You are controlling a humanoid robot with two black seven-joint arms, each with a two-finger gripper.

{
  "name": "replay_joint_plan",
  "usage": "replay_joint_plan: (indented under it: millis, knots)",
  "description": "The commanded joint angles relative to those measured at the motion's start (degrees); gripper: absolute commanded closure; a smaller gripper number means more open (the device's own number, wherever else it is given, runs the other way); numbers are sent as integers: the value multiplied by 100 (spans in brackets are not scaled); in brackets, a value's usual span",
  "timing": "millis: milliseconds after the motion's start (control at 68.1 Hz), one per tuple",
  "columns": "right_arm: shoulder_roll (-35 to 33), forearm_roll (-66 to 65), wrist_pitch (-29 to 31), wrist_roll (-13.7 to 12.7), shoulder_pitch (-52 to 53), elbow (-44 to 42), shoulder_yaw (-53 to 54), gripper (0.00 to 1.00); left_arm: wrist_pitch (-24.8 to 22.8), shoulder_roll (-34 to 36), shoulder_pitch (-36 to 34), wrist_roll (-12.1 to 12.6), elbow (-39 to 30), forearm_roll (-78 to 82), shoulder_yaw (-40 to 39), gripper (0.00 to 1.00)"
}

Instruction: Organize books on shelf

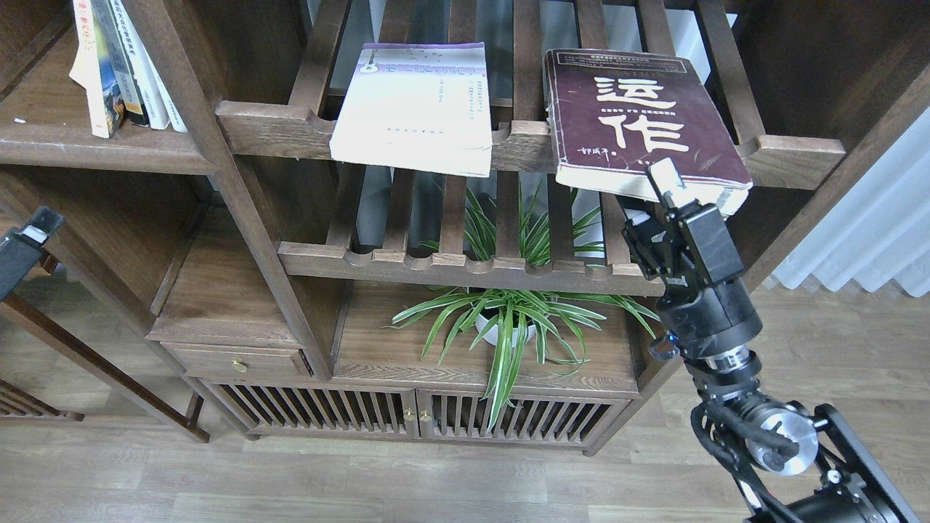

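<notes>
You're at the grasp: your right gripper (pixel 654 196) straddles the maroon book's (pixel 632 116) overhanging front edge, jaws apart, seemingly; close next.

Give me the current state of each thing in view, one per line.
maroon book: lying flat on the upper slatted rack, front edge overhanging the rail.
white-lavender book: lying flat on the same rack, also overhanging.
right gripper: open, one finger above the maroon book's front edge, one below.
left gripper: at the frame edge, fingers not discernible.
upright books: standing, leaning, on the left shelf.
potted plant: upright on the cabinet top.
cabinet doors: closed.
</notes>
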Motion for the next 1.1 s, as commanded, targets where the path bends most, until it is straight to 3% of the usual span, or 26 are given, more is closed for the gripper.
replay_joint_plan:
  millis: [0,441,558,779,852,940,1087]
  knots:
    - [0,-10,0,8,33,-35,1,3,1,5,0,0,-3,0,-23,3]
    - [-9,-10,0,26,24,-219,106,11,1,5,-18,0,-3,0,-67,2]
    - [0,-10,0,26,15,-228,106,17,1,5,-18,0,-3,0,-67,2]
    - [62,7,0,44,7,-360,98,48,1,23,-44,0,-3,0,-76,2]
    - [79,7,0,44,-2,-412,98,65,1,31,-53,0,-3,0,-76,2]
    - [106,16,0,35,15,-439,98,72,1,31,-53,0,-3,0,-76,2]
    - [114,25,0,35,-28,-500,89,96,1,31,-53,0,-3,0,-76,2]
